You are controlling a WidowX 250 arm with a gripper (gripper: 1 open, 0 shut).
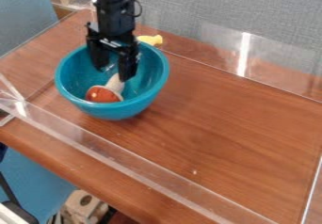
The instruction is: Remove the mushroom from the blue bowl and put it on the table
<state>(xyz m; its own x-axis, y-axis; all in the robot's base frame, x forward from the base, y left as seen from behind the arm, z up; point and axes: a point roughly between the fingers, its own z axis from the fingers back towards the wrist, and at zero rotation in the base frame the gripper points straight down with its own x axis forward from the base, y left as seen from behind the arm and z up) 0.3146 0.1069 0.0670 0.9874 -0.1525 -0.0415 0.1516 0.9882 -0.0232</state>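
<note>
"Where's your mushroom, taking the camera's view as the clock, twelve at the far side?"

"You'll find the mushroom (104, 94) inside the blue bowl (146, 94), toward six o'clock, red cap nearest you and pale stem pointing to about one."

"And your gripper (113, 68)?"

"You have it over the bowl, fingers reaching down inside, just beyond the mushroom toward twelve. I'd call the jaws spread; I see nothing held between them."

"So which step are you on?"

"Lining up for the grasp, I'd judge. The lift and the placing are both left to do."

"What does your next move need?"

"Ease toward six until your fingers straddle the stem or cap, then lower and close. Mind the near wall. Once you've got it, raise it past the rim before you swing toward four, where the table (214, 138) offers a landing spot."
</note>
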